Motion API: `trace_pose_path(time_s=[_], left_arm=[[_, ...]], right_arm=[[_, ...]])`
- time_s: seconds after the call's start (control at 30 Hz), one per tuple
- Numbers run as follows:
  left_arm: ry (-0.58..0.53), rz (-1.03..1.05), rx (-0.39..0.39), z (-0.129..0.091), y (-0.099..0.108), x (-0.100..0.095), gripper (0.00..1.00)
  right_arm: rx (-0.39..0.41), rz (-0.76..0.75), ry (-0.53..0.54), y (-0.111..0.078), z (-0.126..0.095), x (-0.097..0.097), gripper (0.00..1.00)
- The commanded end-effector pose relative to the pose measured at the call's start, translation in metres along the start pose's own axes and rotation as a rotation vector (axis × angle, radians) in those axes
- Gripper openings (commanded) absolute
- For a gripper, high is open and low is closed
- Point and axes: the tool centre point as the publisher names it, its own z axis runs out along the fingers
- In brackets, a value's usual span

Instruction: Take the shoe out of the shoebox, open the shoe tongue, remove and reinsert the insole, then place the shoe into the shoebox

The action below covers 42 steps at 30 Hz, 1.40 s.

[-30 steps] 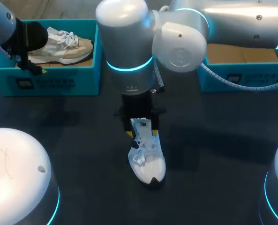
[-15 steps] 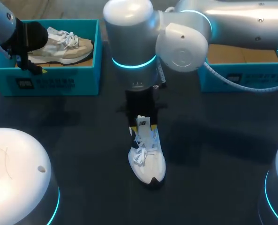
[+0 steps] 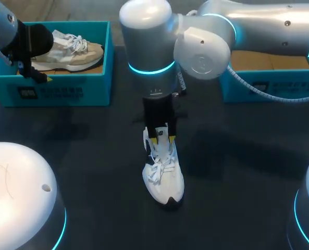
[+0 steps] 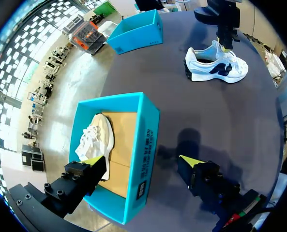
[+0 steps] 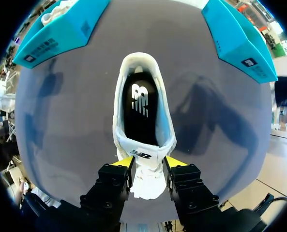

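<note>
A white shoe (image 3: 163,179) stands upright on the dark table at its middle, toe toward me. My right gripper (image 3: 158,136) comes down from above onto its tongue (image 5: 142,155). In the right wrist view the right gripper (image 5: 147,163) has a yellow tip pressed to each side of the tongue. Ahead of the fingers the shoe's mouth shows a dark insole (image 5: 141,104). My left gripper (image 4: 141,162) stands open astride the wall of the left shoebox (image 3: 55,91), one finger (image 4: 92,162) over the beige shoe (image 4: 95,137) inside.
A second teal shoebox (image 3: 269,88) sits at the back right, its cardboard floor showing. The left box holds the beige shoe (image 3: 71,52). Bare table lies all around the white shoe (image 4: 216,65) and between the two boxes.
My right gripper has come down and a little toward the heel over the tongue, and its fingers have drawn together onto it. The left arm has stayed where it was.
</note>
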Motion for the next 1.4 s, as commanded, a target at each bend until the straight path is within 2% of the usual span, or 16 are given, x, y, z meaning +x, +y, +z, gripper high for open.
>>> trace_pose_path(time_s=[0.03, 0.1, 0.23, 0.4, 0.53, 0.67, 0.73, 0.9, 0.93, 1.0, 1.07, 1.13, 1.2, 1.23, 1.27, 1.4], left_arm=[[0.0, 0.0, -0.003, 0.0, 0.0, 0.001, 1.0], [0.0, 0.0, -0.003, 0.0, 0.0, 0.001, 1.0], [0.0, 0.0, -0.003, 0.0, 0.0, 0.001, 1.0], [0.0, 0.0, -0.003, 0.0, 0.0, 0.001, 1.0], [0.0, 0.0, -0.003, 0.0, 0.0, 0.001, 1.0], [0.0, 0.0, -0.003, 0.0, 0.0, 0.001, 1.0], [0.0, 0.0, -0.003, 0.0, 0.0, 0.001, 1.0], [0.0, 0.0, -0.003, 0.0, 0.0, 0.001, 1.0], [0.0, 0.0, -0.003, 0.0, 0.0, 0.001, 1.0], [0.0, 0.0, -0.003, 0.0, 0.0, 0.001, 1.0], [0.0, 0.0, -0.003, 0.0, 0.0, 0.001, 1.0], [0.0, 0.0, -0.003, 0.0, 0.0, 0.001, 1.0], [0.0, 0.0, -0.003, 0.0, 0.0, 0.001, 1.0], [0.0, 0.0, -0.003, 0.0, 0.0, 0.001, 1.0], [0.0, 0.0, -0.003, 0.0, 0.0, 0.001, 1.0], [0.0, 0.0, -0.003, 0.0, 0.0, 0.001, 1.0]], right_arm=[[-0.03, 0.002, -0.003, -0.008, -0.008, 0.0, 0.39], [-0.038, 0.004, -0.003, -0.008, -0.007, 0.0, 0.38], [-0.054, -0.008, 0.007, 0.008, 0.008, 0.001, 0.4], [-0.055, -0.027, 0.018, 0.019, 0.013, 0.002, 0.4], [-0.068, -0.03, 0.002, 0.018, 0.003, -0.004, 0.41], [-0.127, -0.061, 0.033, 0.017, -0.01, -0.01, 0.43], [-0.145, -0.103, 0.013, 0.018, -0.015, -0.011, 0.44], [-0.227, -0.334, 0.041, 0.025, -0.027, -0.003, 0.47], [-0.238, -0.38, 0.032, 0.027, -0.029, -0.001, 0.51], [-0.267, -0.48, 0.03, 0.028, -0.034, 0.003, 0.66], [-0.291, -0.588, 0.047, 0.03, -0.037, 0.008, 0.74], [-0.297, -0.698, 0.043, 0.03, -0.04, 0.013, 0.7], [-0.306, -0.815, 0.027, 0.029, -0.044, 0.019, 0.55], [-0.318, -0.829, 0.045, 0.029, -0.047, 0.02, 0.74], [-0.318, -0.829, 0.045, 0.029, -0.047, 0.02, 1.0], [-0.318, -0.829, 0.045, 0.029, -0.047, 0.02, 1.0]])
